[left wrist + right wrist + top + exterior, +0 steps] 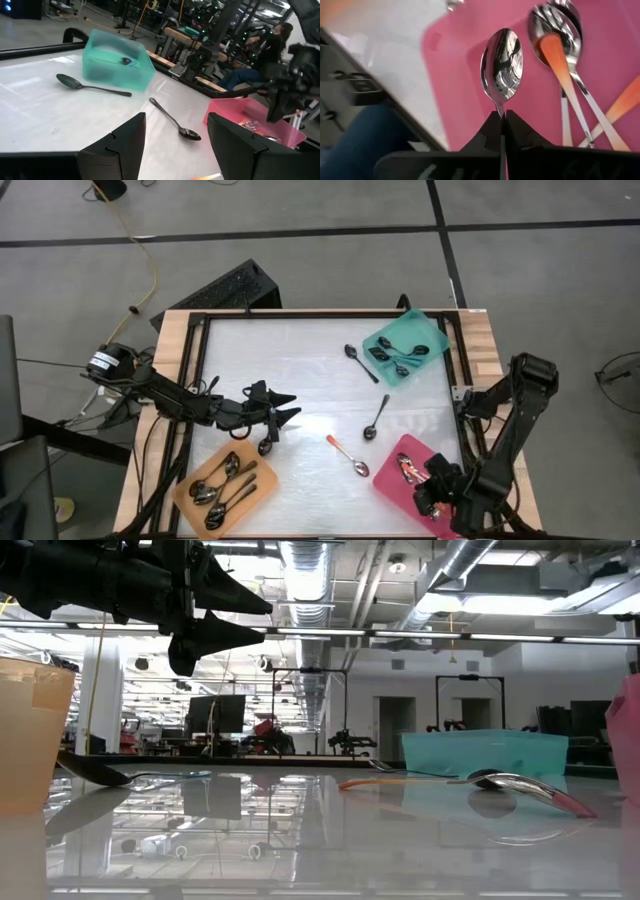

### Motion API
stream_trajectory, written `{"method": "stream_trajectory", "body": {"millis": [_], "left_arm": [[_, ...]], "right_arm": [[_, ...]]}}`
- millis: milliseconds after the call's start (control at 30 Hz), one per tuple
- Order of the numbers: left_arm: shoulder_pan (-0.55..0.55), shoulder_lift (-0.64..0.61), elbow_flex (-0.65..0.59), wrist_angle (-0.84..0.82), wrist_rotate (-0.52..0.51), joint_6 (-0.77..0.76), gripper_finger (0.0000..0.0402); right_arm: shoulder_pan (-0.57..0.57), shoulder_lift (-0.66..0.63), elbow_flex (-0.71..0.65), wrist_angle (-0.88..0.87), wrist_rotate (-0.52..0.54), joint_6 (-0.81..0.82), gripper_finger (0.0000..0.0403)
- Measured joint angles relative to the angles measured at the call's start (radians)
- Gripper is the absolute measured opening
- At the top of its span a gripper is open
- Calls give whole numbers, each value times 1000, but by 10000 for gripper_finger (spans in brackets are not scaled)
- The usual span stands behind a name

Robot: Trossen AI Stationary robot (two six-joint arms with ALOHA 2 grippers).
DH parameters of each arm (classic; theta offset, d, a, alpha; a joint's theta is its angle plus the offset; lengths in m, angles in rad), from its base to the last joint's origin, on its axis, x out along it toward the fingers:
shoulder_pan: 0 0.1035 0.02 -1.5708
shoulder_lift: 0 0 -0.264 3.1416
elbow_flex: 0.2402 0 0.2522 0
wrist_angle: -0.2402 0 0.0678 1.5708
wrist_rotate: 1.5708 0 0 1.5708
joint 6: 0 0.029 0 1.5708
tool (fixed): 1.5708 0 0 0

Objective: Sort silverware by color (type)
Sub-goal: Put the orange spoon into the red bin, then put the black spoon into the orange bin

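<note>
Over the pink tray [392,482] at the worktop's [300,370] near right corner, I have the right pincer [501,117] clamped tight on the handle of a spoon [502,65], whose bowl hangs just above the tray floor. Its long axis runs straight out from the fingertips, roughly parallel to the orange-handled spoons [560,60] already lying in that tray. I judge the coming move to be a release into the tray.

The left pincer [283,412] hovers with its jaws half open and empty, just beyond the orange tray [192,480]. A dark spoon [267,442] lies on the worktop directly beneath and beside it, touching or nearly touching that tray's far edge.

Loose items remaining: an orange-handled spoon [348,456] near centre, closer to the right arm; a dark-handled spoon [376,418] beyond it; another dark spoon [355,361] just beside the teal tray [388,338].

Containers: the orange tray holds several dark spoons [225,480]; the teal tray holds a few dark spoons [400,358]; the pink tray holds orange-handled ones. Exact counts I cannot tell.
</note>
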Motion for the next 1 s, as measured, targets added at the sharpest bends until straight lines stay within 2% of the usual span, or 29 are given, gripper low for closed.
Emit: {"method": "stream_trajectory", "body": {"millis": [167, 500, 1000], "left_arm": [[0, 0, 0, 0, -10, 0, 197], [3, 0, 0, -5, -14, 0, 197], [3, 0, 0, -16, -17, 0, 197]], "right_arm": [[-17, 75, 0, 4, -66, 9, 10], [-41, 190, 0, 20, -116, 1, 22], [-49, 173, -1, 21, -119, -61, 79]]}}
